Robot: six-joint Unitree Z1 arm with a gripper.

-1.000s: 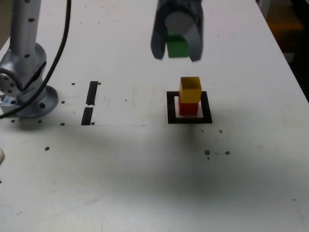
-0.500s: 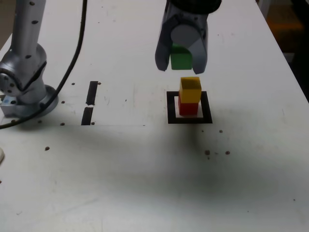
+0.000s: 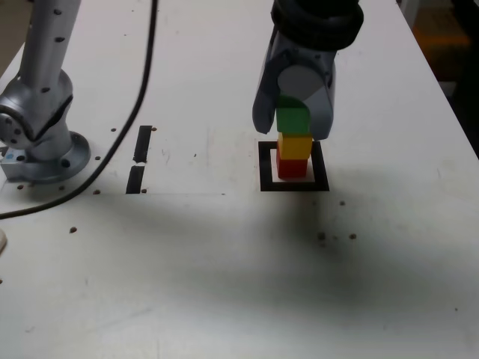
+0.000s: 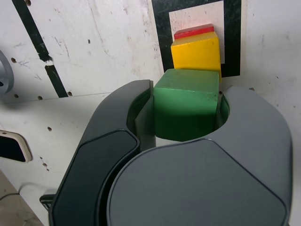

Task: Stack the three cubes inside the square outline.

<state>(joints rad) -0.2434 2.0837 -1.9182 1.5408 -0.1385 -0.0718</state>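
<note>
Your grey two-jawed gripper is clamped on the small solid green cube, jaws drawn in flat against two opposite sides of it. In the exterior view it hangs nose-down over the flat black tape square outline with its white centre, which lies right of the middle of the white table. Inside that outline the small red cube sits on the white patch and the small yellow cube sits squarely on top of it. The green cube's underside looks level with the yellow cube's top, touching or just above it; you cannot tell which from here. Gripping by the sides leaves the bottom face free to land flat. Far to the exterior view's left stand the arm's silver base and two short black tape strips, well apart from the stack.

In the wrist view, the gripper shows the green cube seated snugly between its dark jaws. Beyond it you see the yellow cube, a sliver of the red cube and the black outline framing them. The green cube appears roughly lined up with the yellow one, so you seem to be at the last placement, with only the release left.
</note>
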